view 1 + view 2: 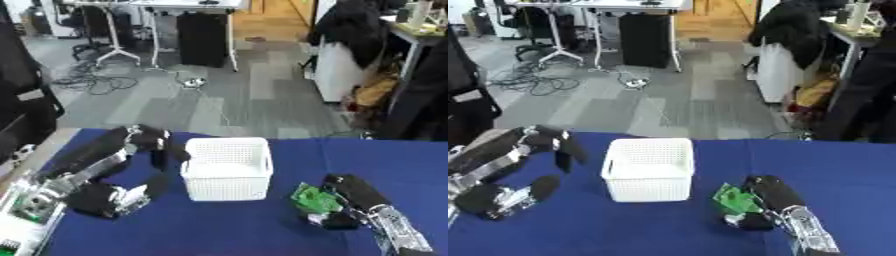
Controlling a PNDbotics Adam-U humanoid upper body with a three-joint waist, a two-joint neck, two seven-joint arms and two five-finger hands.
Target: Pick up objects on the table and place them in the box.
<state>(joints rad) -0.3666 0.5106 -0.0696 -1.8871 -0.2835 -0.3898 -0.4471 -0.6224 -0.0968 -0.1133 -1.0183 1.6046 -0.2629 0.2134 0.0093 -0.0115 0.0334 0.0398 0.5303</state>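
Observation:
A white slatted box (pixel 227 172) stands in the middle of the blue table (pixel 262 230). To its right my right hand (pixel 343 200) rests low on the cloth with its fingers curled round a green object (pixel 312 199). My left hand (pixel 154 145) hangs just left of the box, near its upper left corner, with fingers pointing sideways and relaxed, holding nothing. A black and silver part of the left arm (pixel 109 197) is held up above the table. The box looks empty.
The table's far edge runs just behind the box, with grey floor, cables, desks and a person in dark clothes (pixel 420 95) beyond. My white and green left forearm shows at the lower left corner.

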